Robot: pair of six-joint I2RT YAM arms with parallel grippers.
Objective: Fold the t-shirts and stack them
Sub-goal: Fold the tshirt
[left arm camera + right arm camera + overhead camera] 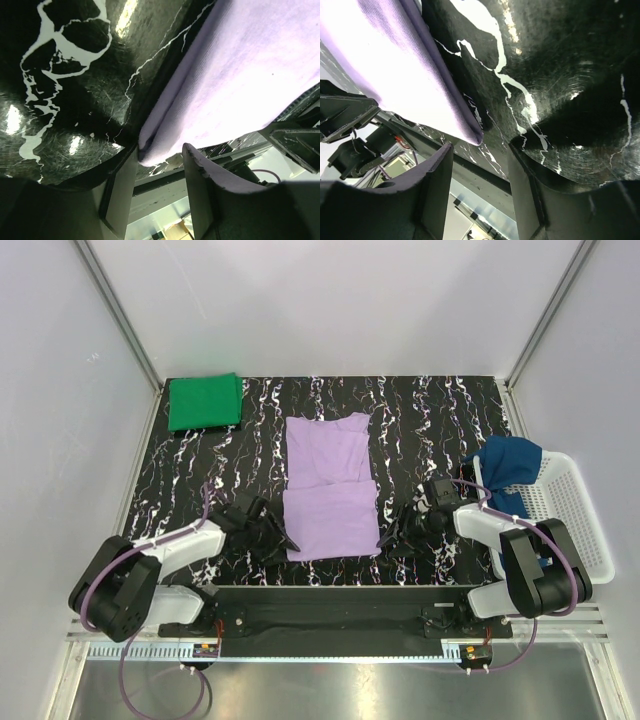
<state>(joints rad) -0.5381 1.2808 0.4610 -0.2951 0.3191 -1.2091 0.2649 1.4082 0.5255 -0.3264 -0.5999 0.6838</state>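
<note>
A lavender t-shirt lies flat mid-table, its near half folded into a double layer. My left gripper is low at the shirt's near-left corner. In the left wrist view that gripper is open, and the corner of the lavender cloth lies at the fingertips, touching the left finger. My right gripper is at the near-right corner. Seen from the right wrist, it is open, with the lavender corner just beyond its tips. A folded green t-shirt lies back left. A dark blue t-shirt is bunched in the basket.
A white mesh basket stands at the right table edge beside the right arm. The black marbled tabletop is enclosed by white walls with metal frame posts. The arms' base rail runs along the near edge.
</note>
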